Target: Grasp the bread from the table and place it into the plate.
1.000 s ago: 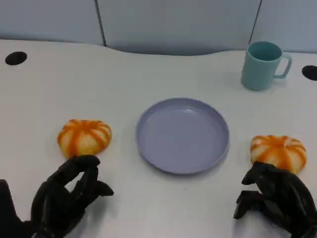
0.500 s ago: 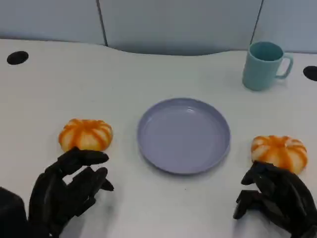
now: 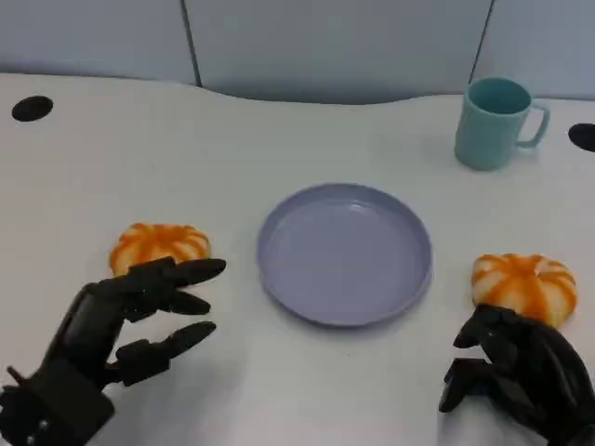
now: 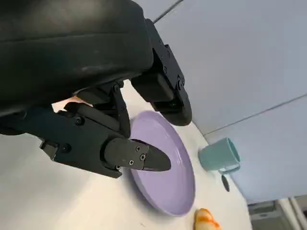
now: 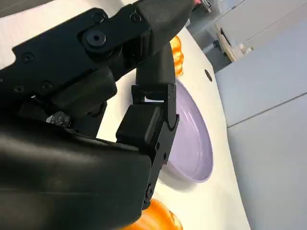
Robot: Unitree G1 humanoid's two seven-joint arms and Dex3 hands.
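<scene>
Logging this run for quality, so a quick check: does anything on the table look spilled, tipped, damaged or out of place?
Nothing stands out. The round lavender plate lies flat and bare, the teal handled mug stands upright, and both orange-striped bread buns sit whole on the white table, one either side of the plate.

Two orange-and-cream striped buns flank a plain lavender plate on a white table, with a teal mug behind. Both hands are black. The rear wall is pale blue-grey.
</scene>
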